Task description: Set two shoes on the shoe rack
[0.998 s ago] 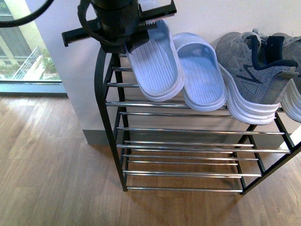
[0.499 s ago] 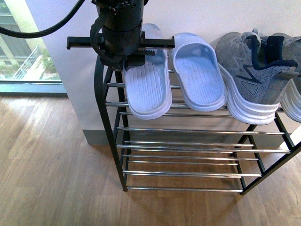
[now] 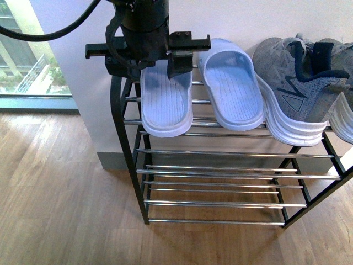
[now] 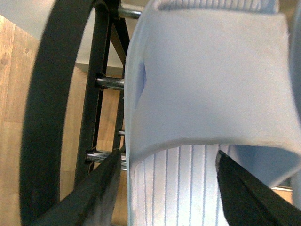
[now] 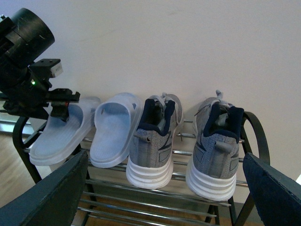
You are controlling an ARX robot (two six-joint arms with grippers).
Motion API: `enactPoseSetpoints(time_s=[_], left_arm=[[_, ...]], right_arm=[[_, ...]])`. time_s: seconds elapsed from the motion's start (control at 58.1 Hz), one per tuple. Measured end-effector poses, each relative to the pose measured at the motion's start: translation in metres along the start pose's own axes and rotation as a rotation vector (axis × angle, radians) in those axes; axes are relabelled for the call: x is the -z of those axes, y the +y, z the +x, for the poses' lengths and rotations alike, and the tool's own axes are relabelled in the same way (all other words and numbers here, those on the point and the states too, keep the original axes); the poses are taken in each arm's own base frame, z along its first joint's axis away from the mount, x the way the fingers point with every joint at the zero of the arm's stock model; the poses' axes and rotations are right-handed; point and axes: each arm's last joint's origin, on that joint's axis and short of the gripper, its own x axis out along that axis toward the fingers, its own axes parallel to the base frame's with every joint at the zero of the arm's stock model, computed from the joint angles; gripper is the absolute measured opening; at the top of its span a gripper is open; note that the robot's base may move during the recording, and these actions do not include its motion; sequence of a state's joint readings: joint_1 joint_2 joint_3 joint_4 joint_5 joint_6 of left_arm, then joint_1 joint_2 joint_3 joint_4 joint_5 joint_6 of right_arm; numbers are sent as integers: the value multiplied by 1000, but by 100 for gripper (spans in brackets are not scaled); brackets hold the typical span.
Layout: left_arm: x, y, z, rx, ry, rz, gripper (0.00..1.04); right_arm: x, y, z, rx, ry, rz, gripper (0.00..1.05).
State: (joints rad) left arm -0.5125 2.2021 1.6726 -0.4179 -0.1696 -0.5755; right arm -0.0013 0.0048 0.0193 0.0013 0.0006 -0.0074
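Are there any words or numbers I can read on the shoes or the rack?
None can be read. The grey sneakers carry only plain side stripes, no letters. The pale blue slides and the shoe rack are bare. A green light glows on the left gripper, with no text.

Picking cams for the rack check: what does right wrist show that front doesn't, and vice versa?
Only right wrist: both grey sneakers whole, the first and the second, standing side by side on the top tier, and the rack's far rounded end.

Only front: the rack's bare lower tiers in full and the wood floor in front of them; the second sneaker is cut off at the edge.

Both: the left tool open over the outer slipper, the inner slipper beside it, and the shoe rack against the wall.
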Motion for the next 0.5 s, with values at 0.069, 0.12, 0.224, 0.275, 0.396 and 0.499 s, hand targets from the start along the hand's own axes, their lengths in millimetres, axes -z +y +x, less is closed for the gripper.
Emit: enactPoseSetpoints(time_s=[0.069, 0.12, 0.224, 0.275, 0.396, 0.499], left_arm=[[-8, -8, -28, 124, -43, -82, 82], [-13, -10, -51, 162, -89, -110, 89], [-19, -3, -108, 212, -210, -175, 96], [-14, 10, -134, 183, -270, -207, 95], [3, 47, -158, -76, -494, -185, 95], [26, 93, -152, -4, -759, -6, 75]], right_arm=[[0, 0, 0, 0, 0, 0, 95], [0, 0, 0, 0, 0, 0, 95], [0, 0, 0, 0, 0, 0, 95], [0, 0, 0, 0, 0, 0, 95], [0, 0, 0, 0, 0, 0, 95], [0, 0, 0, 0, 0, 0, 95]])
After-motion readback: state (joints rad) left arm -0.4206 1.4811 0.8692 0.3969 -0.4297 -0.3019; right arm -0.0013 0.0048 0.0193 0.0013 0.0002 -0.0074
